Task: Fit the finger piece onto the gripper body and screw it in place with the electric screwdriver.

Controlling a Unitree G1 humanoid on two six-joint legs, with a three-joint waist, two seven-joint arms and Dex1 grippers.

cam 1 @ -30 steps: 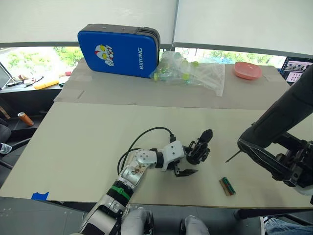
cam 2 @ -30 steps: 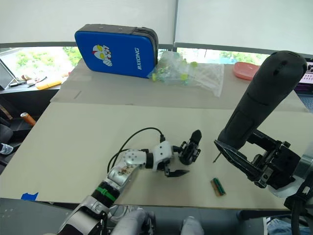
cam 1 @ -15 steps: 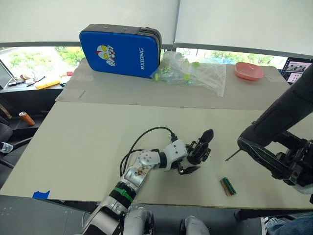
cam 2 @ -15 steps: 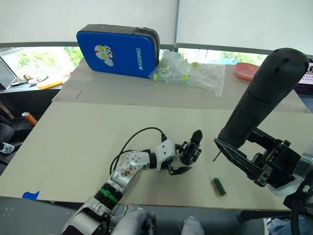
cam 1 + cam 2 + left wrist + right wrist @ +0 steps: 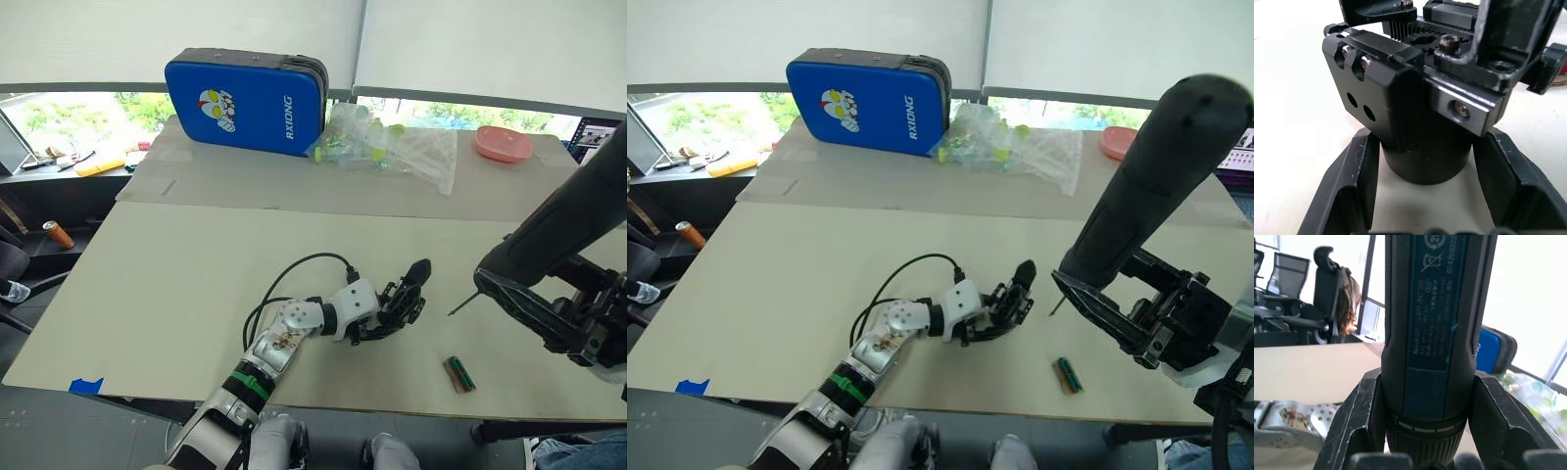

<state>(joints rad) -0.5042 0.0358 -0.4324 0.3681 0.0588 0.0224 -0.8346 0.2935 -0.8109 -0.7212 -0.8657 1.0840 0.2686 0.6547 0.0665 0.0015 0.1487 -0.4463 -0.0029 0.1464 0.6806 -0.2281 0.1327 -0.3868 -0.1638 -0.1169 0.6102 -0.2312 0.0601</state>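
Note:
The gripper body (image 5: pixel 404 299) stands near the front of the beige table (image 5: pixel 176 284), its one black pointed finger sticking up and away. My left gripper (image 5: pixel 384 323) is shut on its round base (image 5: pixel 1425 156), one finger (image 5: pixel 1352 181) on each side. To its right, my right gripper (image 5: pixel 509 286) is shut on the electric screwdriver (image 5: pixel 573 225), which rises steeply out of it. The thin metal bit (image 5: pixel 460 307) points down-left and hangs above the table, a short way right of the gripper body. The loose finger piece is out of view.
A small green and brown object (image 5: pixel 457 373) lies near the front edge, below the bit. At the back stand a blue case (image 5: pixel 245 93), a clear plastic bag of parts (image 5: pixel 387 147) and a pink dish (image 5: pixel 503 144). Blue tape (image 5: pixel 86 385) marks the front left corner.
My left gripper has stayed in place and its fingers, open beside the gripper body before, now hold the base. The right arm and screwdriver have barely moved. The camera has shifted slightly.

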